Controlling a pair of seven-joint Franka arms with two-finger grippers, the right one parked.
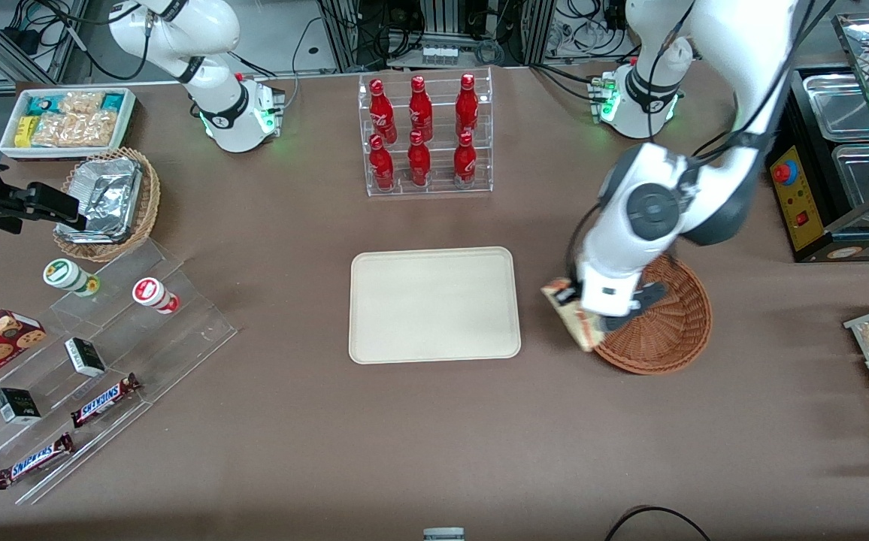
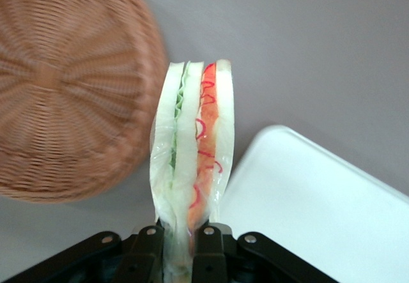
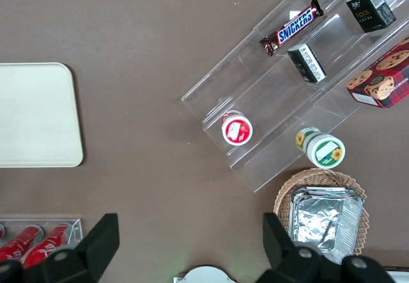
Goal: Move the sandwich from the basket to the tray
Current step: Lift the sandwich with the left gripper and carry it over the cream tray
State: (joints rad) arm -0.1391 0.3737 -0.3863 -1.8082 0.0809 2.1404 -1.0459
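Pinching the sandwich (image 2: 195,149) between both fingers (image 2: 147,254), my end effector (image 2: 177,257) holds it upright above the tabletop (image 1: 434,436), over the rim of the basket (image 1: 671,330) nearest the tray (image 1: 434,304), between the two.

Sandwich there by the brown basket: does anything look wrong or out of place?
Nothing looks damaged. The gripper holds the sandwich by one end, layers intact, between the empty basket and the bare tray. It is simply in mid-carry.
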